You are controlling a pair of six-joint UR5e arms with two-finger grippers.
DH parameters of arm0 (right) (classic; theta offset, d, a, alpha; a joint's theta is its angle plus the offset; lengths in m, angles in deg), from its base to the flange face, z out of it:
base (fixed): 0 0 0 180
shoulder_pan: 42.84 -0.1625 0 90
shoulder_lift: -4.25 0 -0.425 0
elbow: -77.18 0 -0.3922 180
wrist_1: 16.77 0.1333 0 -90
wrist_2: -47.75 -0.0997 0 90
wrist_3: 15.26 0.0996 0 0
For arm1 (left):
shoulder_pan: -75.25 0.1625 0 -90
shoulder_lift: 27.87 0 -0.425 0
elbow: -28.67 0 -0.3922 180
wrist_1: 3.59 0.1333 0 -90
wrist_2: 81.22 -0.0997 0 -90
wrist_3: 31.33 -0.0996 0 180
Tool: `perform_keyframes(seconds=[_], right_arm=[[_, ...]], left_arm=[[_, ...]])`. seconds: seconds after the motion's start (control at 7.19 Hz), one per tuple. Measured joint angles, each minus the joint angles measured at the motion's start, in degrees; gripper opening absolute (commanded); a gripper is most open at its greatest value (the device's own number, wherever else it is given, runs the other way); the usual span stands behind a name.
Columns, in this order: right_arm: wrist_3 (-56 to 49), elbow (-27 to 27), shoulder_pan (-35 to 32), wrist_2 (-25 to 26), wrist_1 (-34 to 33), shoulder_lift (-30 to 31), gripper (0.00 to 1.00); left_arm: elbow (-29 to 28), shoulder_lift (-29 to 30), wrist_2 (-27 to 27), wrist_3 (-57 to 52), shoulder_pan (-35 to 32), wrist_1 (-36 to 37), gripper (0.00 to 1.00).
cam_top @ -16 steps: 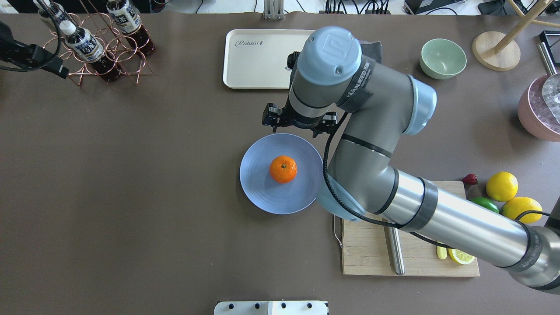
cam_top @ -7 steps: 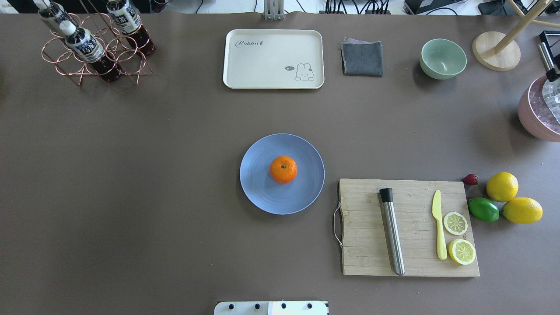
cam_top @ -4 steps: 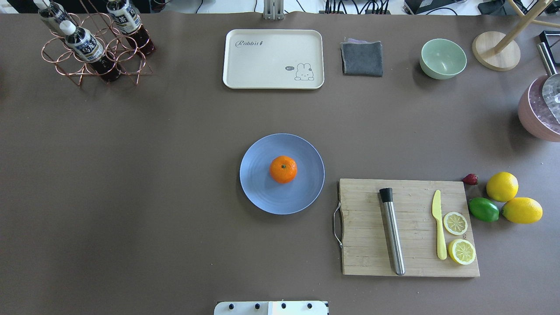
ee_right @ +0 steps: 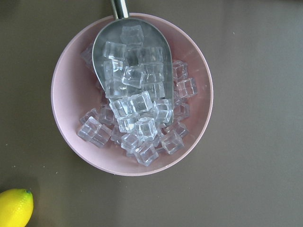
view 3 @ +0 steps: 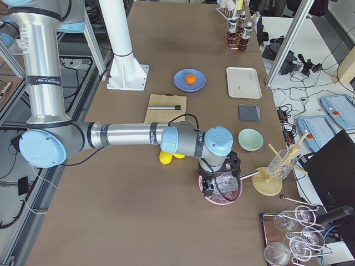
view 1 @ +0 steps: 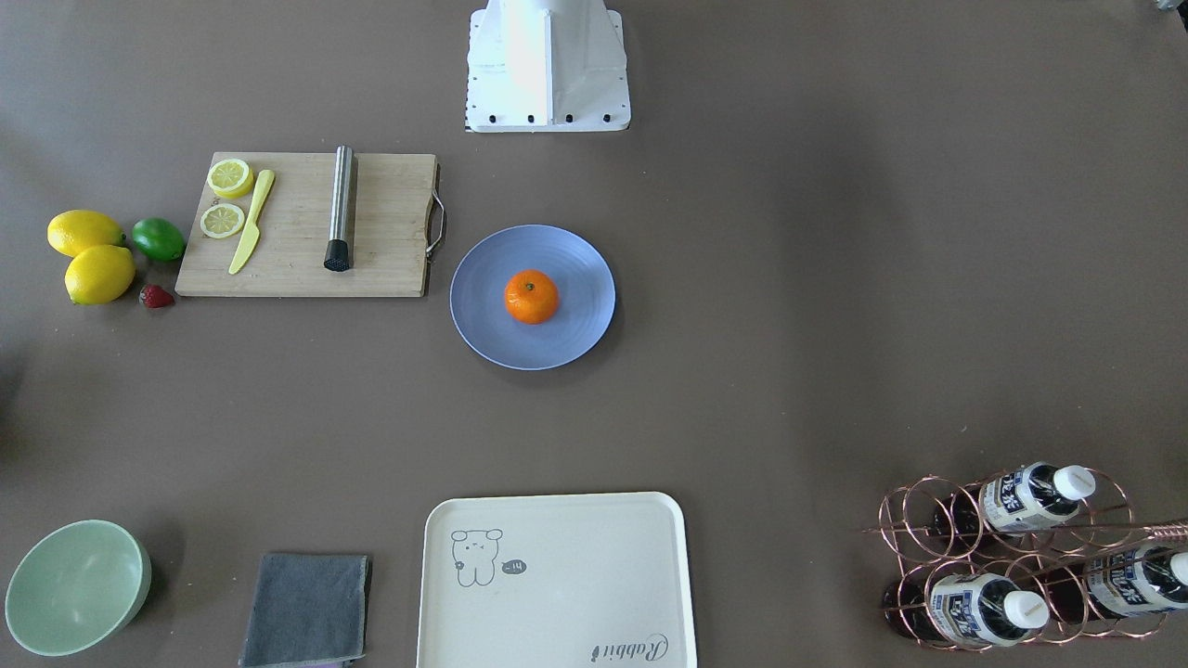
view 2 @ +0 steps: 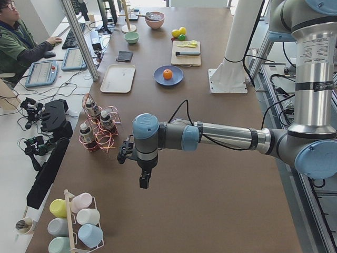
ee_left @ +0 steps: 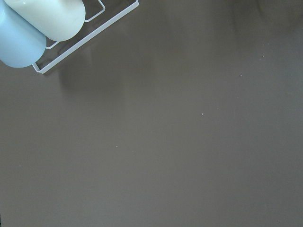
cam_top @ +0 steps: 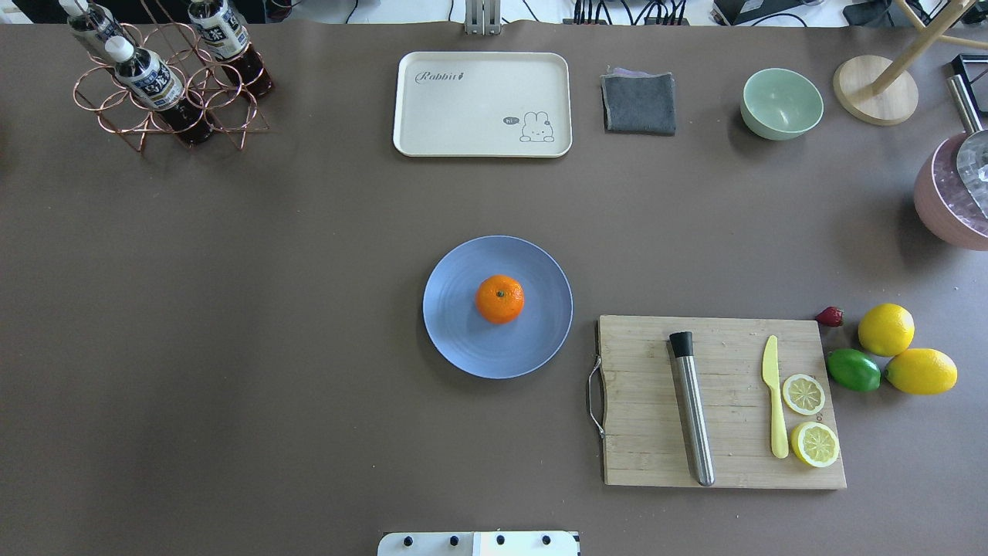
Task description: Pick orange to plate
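Note:
The orange [cam_top: 499,299] rests near the middle of the blue-grey plate [cam_top: 463,347] at the table's centre, stem dimple up. It also shows in the front-facing view as the orange [view 1: 531,296] on the plate [view 1: 483,325]. No arm is near them. My left gripper [view 2: 143,183] hangs over bare table at the left end, seen only from the side, and I cannot tell its state. My right gripper [view 3: 209,191] hangs over the pink bowl at the right end, and I cannot tell its state either. Neither wrist view shows fingers.
A wooden cutting board [cam_top: 648,432] with a steel muddler, yellow knife and lemon slices lies right of the plate. Two lemons [cam_top: 886,329], a lime [cam_top: 853,370] and a strawberry sit beyond it. Cream tray [cam_top: 478,100], grey cloth, green bowl [cam_top: 781,102], bottle rack [cam_top: 166,85], pink ice bowl [ee_right: 66,94].
The right arm, which stood over the table just behind the plate 2.2 s ago, has left the overhead view. The orange has stayed on the plate.

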Motion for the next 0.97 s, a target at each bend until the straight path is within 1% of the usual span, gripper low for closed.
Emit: perform_keyframes(seconds=[0.97], right_arm=[[0.1, 0.0, -0.5, 0.1, 0.3, -0.3, 1.00]], left_arm=[[-0.1, 0.7, -0.1, 0.0, 0.0, 0.0, 0.98]])
